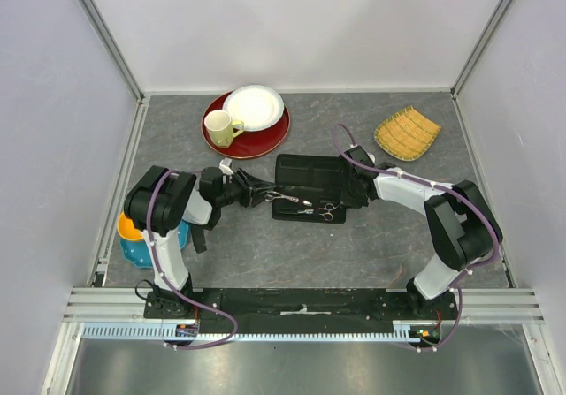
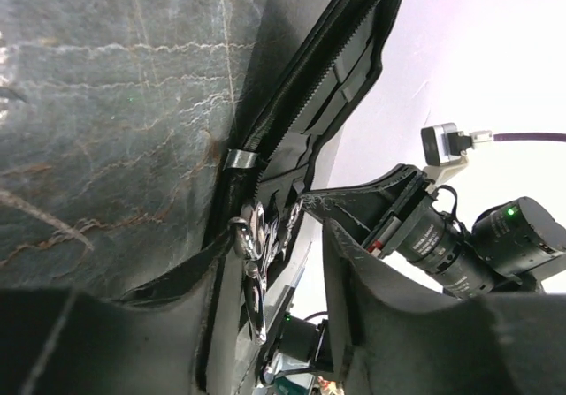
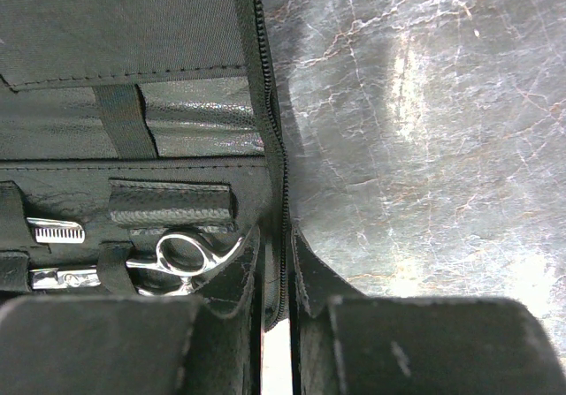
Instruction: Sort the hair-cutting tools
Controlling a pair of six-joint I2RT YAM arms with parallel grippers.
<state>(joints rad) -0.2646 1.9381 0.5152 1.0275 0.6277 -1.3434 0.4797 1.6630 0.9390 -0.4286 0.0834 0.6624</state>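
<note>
1. The bench point(image 1: 398, 236) is hard and flat. Thin metal lying on it would offer little edge to get under.

2. The black zip case point(image 1: 309, 172) lies open at the centre of the bench. It is soft-sided, so it will probably flex and slide when a tool is pulled and should be restrained. The right end effector point(image 3: 274, 271) is closed on the case's right zip edge and pins it.

3. Two silver scissors rest on the case's near flap, the left scissors point(image 1: 285, 198) and the right scissors point(image 1: 324, 209).
   - They are probably light, rigid and slick, with sharp tips.
   - The right scissors appear to be tucked under a strap loop point(image 3: 168, 202).
   - Recommended hold: pinch across the ring handles or the pivot, never the blades, and draw along the blade axis to clear the straps.

4. The left end effector point(image 2: 279, 245) stands part open and holds nothing. Its fingers flank the case's left edge, and the left scissors' rings lie between them.

5. A toothed piece point(image 3: 55, 230) sits left of the right scissors. Whether it is a comb or a thinning blade cannot be told.
</note>
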